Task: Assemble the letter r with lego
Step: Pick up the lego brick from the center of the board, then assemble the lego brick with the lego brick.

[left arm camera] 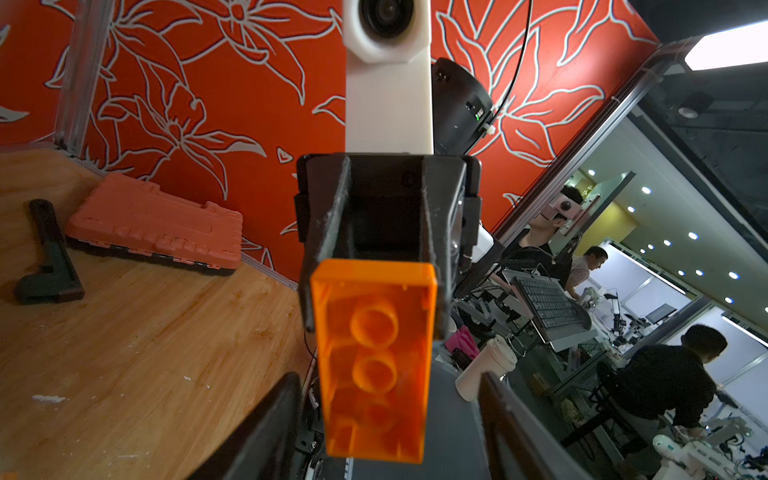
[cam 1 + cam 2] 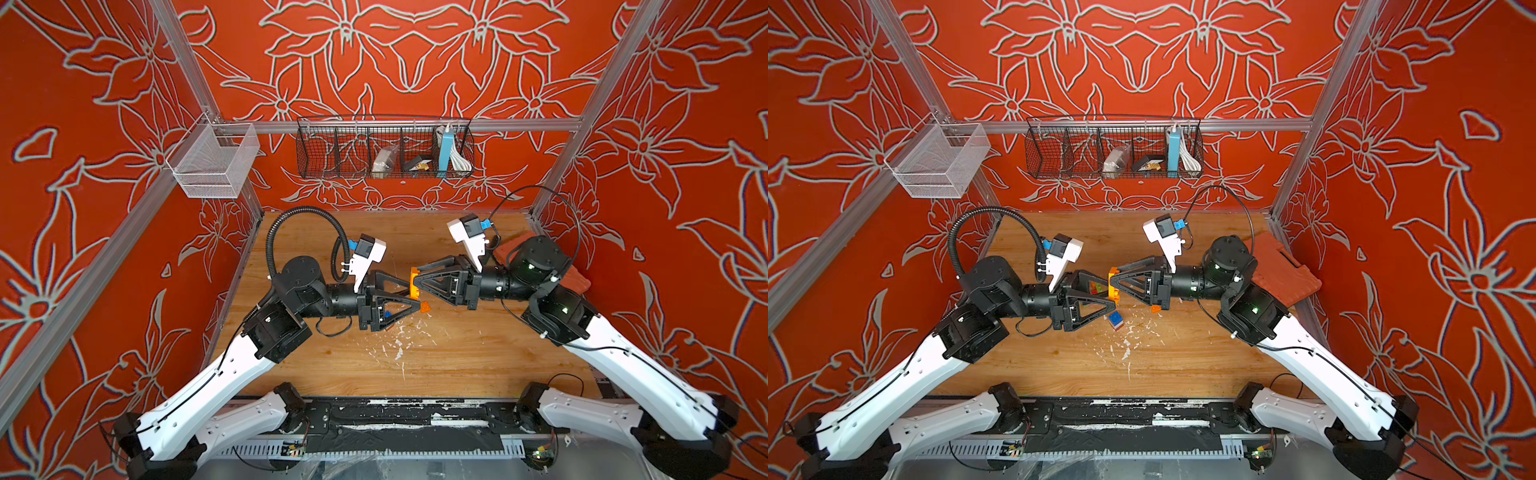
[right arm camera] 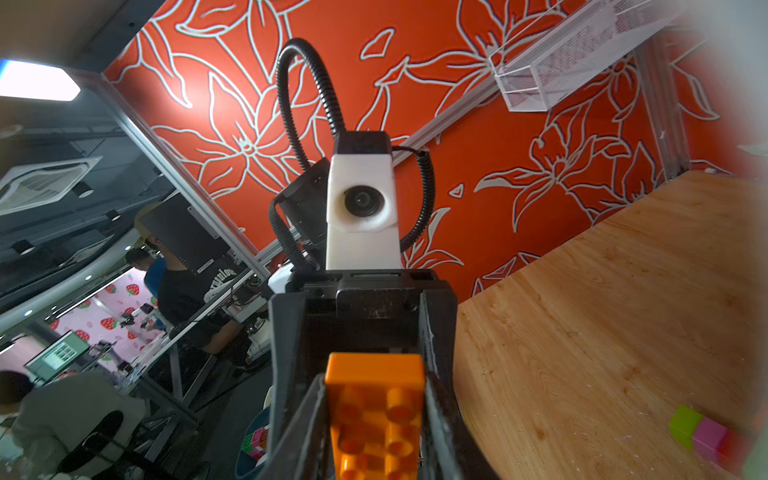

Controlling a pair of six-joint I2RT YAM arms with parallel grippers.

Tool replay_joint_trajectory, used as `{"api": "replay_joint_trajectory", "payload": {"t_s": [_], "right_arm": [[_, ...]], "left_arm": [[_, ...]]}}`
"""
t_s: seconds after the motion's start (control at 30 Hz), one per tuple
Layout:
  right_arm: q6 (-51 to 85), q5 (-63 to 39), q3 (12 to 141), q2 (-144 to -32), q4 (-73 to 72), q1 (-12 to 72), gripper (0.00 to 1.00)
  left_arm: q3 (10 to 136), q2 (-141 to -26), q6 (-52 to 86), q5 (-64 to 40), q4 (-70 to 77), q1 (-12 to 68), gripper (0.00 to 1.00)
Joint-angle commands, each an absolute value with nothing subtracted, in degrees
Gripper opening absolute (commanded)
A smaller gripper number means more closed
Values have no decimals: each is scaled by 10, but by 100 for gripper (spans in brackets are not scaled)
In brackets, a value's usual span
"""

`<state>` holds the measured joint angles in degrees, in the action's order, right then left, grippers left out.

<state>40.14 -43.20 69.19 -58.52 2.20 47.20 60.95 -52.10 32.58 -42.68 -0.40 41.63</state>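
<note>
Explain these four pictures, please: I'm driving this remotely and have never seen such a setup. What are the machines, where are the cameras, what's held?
Two robot arms, each ending in a two-fingered claw, meet above a wooden table. Two pictures look down from overhead; the other two come from a camera on each wrist, looking along that claw. The right claw is shut on a long orange brick, held off the table. The left claw is open beside it, gripping nothing. On the table lie a small orange brick, a blue brick, green and pink bricks side by side, and an orange-red case.
</note>
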Motion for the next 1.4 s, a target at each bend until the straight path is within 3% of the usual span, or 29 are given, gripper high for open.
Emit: {"api": "replay_joint_trajectory", "payload": {"t_s": [0.0,0.23,0.4,0.8,0.97,1.07,1.27,1.37], "right_arm": [[318,-342,730,-569,151,473,13],[164,-109,754,-600,458,473,0],[129,-2,733,-661,559,473,0],[166,15,675,-822,521,430,0],[184,-16,673,-879,494,408,0],[184,-30,684,-918,492,395,0],[195,-45,710,-979,475,374,0],[199,-49,732,-1004,480,374,0]], "left_arm": [[612,-503,316,-386,-45,415,83],[568,-458,295,-213,-232,415,86],[538,-473,324,-129,-323,397,82],[462,-562,333,-173,-311,285,82],[482,-612,317,-126,-332,272,92],[472,-607,357,-97,-319,266,99],[381,-518,359,-48,-199,263,99],[391,-490,321,-4,-226,263,99]]}}
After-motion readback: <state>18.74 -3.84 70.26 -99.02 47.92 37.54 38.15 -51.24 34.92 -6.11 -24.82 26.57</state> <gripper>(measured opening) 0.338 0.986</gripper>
